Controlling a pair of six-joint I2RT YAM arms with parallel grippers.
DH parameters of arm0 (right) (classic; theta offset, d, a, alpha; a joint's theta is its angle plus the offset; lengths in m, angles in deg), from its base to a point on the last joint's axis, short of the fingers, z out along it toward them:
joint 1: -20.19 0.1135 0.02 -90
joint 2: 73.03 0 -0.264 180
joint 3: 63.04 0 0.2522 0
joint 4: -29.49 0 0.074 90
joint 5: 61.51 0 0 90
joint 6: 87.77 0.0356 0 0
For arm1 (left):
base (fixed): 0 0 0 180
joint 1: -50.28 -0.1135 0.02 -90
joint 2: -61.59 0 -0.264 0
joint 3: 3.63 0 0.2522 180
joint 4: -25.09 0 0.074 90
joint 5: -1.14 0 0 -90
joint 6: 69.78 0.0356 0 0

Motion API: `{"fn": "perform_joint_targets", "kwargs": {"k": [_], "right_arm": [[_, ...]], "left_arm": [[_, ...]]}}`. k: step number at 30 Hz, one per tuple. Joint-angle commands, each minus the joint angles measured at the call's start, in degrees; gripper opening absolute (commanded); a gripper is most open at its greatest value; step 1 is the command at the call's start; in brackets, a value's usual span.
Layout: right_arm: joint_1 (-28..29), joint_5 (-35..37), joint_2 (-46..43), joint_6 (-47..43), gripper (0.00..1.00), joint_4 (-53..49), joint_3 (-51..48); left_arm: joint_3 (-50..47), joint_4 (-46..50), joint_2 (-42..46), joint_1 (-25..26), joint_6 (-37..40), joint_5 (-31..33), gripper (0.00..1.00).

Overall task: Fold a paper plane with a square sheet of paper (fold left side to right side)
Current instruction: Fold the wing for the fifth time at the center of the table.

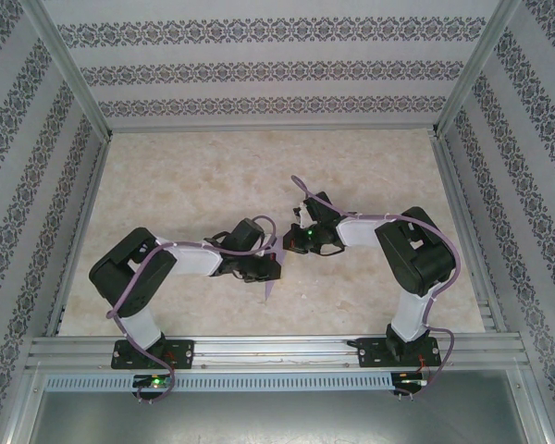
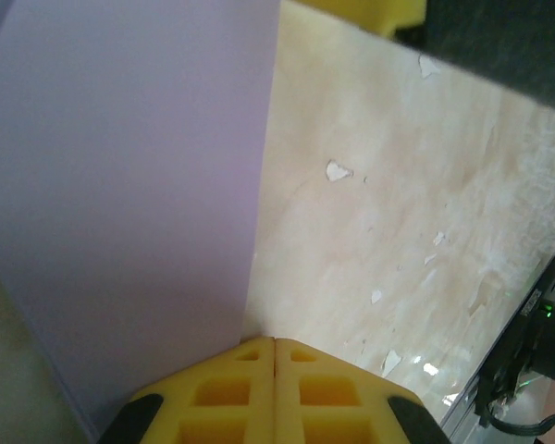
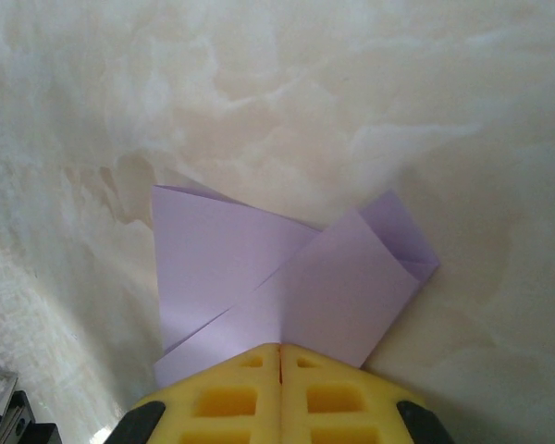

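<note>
The square sheet of paper [image 3: 259, 277] is lavender, with two flaps folded over each other. In the right wrist view my right gripper [image 3: 279, 347] is shut on its near edge, yellow fingers pressed together above the marble table. In the left wrist view the paper [image 2: 129, 203] rises as a broad plain sheet on the left. Its edge runs into the seam of my left gripper [image 2: 275, 340], which is shut on it. From above, the left gripper [image 1: 266, 271] and right gripper [image 1: 292, 242] sit close together mid-table, and the paper [image 1: 270, 285] shows as a thin edge-on sliver.
The marble-patterned table [image 1: 222, 176] is open behind and beside the grippers. Patterned walls and aluminium posts enclose it, with a metal rail [image 1: 277, 347] along the near edge. A black arm part with a green light [image 2: 532, 324] stands near that rail.
</note>
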Motion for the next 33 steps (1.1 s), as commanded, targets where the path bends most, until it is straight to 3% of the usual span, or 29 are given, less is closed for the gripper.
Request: {"fn": "perform_joint_targets", "kwargs": {"k": [1,17,33], "right_arm": [[-0.14,7.45,3.46,-1.76,0.00,-7.86,-1.18],[-0.18,7.76,3.89,-2.20,0.00,-8.77,-0.90],[-0.14,8.64,4.12,-3.23,0.00,-10.17,-0.40]], "left_arm": [[-1.65,5.47,2.06,0.86,2.50,-1.60,0.00],[-7.04,4.19,9.48,2.22,2.93,-4.81,0.00],[-7.94,6.16,6.18,3.89,3.65,-3.65,0.00]]}}
